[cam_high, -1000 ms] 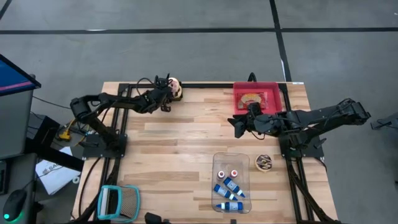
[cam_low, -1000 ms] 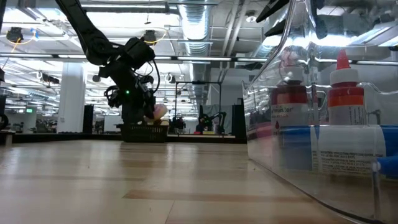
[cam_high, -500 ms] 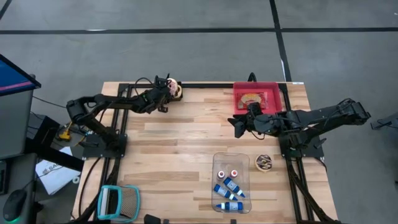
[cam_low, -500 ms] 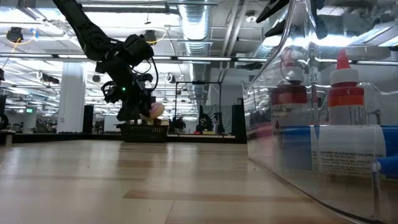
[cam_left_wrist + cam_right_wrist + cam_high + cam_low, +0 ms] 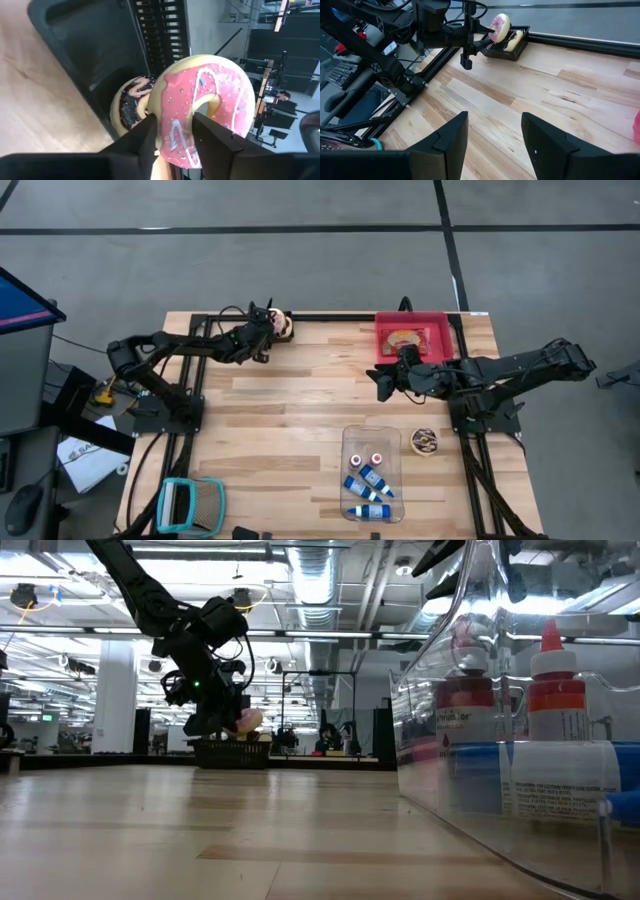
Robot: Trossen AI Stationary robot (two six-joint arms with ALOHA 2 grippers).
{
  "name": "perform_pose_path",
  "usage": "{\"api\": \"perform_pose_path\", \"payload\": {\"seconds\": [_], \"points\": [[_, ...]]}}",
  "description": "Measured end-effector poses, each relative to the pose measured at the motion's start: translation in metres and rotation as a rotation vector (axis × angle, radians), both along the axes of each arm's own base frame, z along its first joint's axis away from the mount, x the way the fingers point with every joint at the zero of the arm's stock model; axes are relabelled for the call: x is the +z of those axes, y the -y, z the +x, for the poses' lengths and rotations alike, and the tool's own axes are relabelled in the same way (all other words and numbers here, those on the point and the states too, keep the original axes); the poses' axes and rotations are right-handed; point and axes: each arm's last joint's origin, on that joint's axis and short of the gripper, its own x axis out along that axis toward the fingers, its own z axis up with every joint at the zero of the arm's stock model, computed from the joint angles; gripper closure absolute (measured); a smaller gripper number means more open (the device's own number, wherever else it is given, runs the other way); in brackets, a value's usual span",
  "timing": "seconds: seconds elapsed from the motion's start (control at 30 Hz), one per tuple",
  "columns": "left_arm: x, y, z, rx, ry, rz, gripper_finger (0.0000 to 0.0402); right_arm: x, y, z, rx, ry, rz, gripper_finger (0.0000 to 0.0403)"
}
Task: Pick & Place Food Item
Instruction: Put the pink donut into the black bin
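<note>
Landmark: the black basket (image 5: 507, 47) at the far edge of the desk (image 5: 300, 420). Nearest the viewer, well apart from the basket, a clear bin (image 5: 371, 474) holds small bottles (image 5: 368, 480). Midway across the desk, the right gripper (image 5: 492, 145) hovers with its jaws wide and empty, pointing toward the basket. A red tray (image 5: 411, 336) lies along the same far edge, well to one side of the basket. Just above the basket, the left gripper (image 5: 172, 137) has its jaws on either side of a pink-frosted donut (image 5: 202, 112), which stands on edge between them. Inside the basket beneath it lies a chocolate-frosted donut (image 5: 131, 100).
</note>
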Motion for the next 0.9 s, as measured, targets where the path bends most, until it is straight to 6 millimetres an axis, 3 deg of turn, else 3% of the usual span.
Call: {"api": "perform_pose_path", "payload": {"seconds": [0.23,0.4,0.63,0.77,0.9], "points": [[0.000,0.000,0.000,-0.001,-0.006,-0.004,0.0209,0.000,0.000,0.000,0.000,0.000,0.000,0.0226],[-0.001,0.003,0.001,-0.012,-0.007,-0.007,0.0186,0.000,0.000,0.000,0.001,-0.002,-0.003,0.0226],[0.004,0.009,0.009,-0.088,-0.025,0.042,0.0188,0.000,0.000,0.000,0.001,-0.001,-0.002,0.0226],[0.017,0.015,0.007,-0.082,-0.069,0.122,0.0203,0.000,0.000,0.000,0.000,-0.001,-0.002,0.0226],[0.036,0.020,-0.007,-0.008,-0.157,0.196,0.0227,0.000,0.000,0.000,0.000,-0.001,0.000,0.0226]]}}
